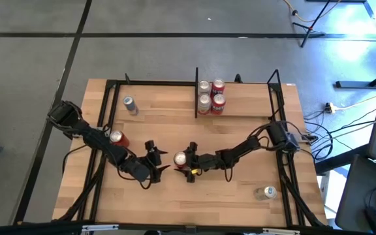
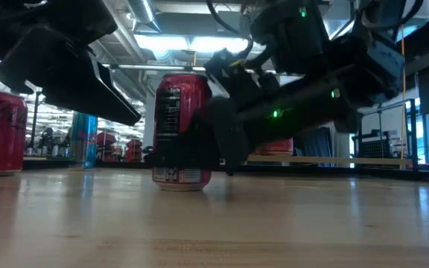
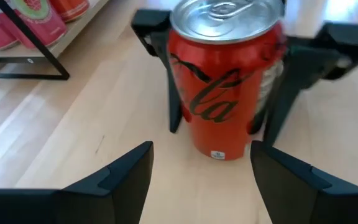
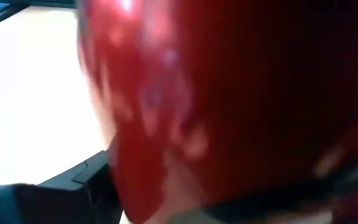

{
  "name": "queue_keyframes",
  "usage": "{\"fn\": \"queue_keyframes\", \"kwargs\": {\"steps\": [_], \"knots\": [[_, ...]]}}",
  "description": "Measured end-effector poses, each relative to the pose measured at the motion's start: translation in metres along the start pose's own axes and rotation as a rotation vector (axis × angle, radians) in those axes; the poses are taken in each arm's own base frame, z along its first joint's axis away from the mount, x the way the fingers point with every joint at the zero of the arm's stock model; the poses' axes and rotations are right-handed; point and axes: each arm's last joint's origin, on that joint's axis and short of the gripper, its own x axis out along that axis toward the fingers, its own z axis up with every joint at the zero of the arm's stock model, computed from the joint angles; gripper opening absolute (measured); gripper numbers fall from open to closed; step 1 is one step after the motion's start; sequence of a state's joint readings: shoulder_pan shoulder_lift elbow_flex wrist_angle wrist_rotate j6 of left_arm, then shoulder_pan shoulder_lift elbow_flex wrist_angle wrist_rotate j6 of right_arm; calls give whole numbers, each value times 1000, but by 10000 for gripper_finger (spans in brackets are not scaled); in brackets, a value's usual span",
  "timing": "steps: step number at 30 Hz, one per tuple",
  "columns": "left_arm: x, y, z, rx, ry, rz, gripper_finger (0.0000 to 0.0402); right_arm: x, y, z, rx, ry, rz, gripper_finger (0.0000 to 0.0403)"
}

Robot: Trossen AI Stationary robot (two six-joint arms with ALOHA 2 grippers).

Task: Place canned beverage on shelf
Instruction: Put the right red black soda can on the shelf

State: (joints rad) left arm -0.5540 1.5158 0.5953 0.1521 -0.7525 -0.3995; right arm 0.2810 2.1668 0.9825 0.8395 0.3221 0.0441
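Right now your right gripper (image 1: 185, 163) has its fingers on either side of the red can (image 1: 180, 158), which stands upright mid-table; whether they press it, you cannot tell. Your left gripper (image 1: 156, 160) waits just beside it, fingers (image 3: 120, 177) spread apart. Four cans already stand in the shelf (image 1: 240, 108) at the table's (image 1: 227, 202) far edge. Lifting, carrying and setting down all remain. The right wrist view is filled with red, hiding any contact.

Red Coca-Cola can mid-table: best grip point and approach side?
Grip the red Coca-Cola can across its mid-body wall, coming in level from its right. It stands upright on the table. The right gripper already brackets it there; the left gripper sits open just left, blocking that side.
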Motion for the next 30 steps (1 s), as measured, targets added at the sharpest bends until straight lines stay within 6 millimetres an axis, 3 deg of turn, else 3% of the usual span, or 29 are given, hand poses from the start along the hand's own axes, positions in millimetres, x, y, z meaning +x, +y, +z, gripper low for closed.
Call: {"fn": "queue_keyframes", "kwargs": {"steps": [5, 11, 20, 24, 30], "knots": [[-3, -4, -2, -2, 6, -20, 253, -13, -3, 16, -24, 113, 16, 332], [-5, -6, -4, -51, 10, -37, 253, -36, -4, 35, 1, 283, 188, 332], [-2, -10, -3, -147, -8, -74, 253, -69, -13, 37, -1, 579, 200, 332], [6, -20, -6, -182, -27, -137, 253, -71, -18, 34, -32, 614, 83, 333], [19, -30, -15, -216, -42, -168, 253, -67, -26, 43, -85, 467, -234, 333]]}}
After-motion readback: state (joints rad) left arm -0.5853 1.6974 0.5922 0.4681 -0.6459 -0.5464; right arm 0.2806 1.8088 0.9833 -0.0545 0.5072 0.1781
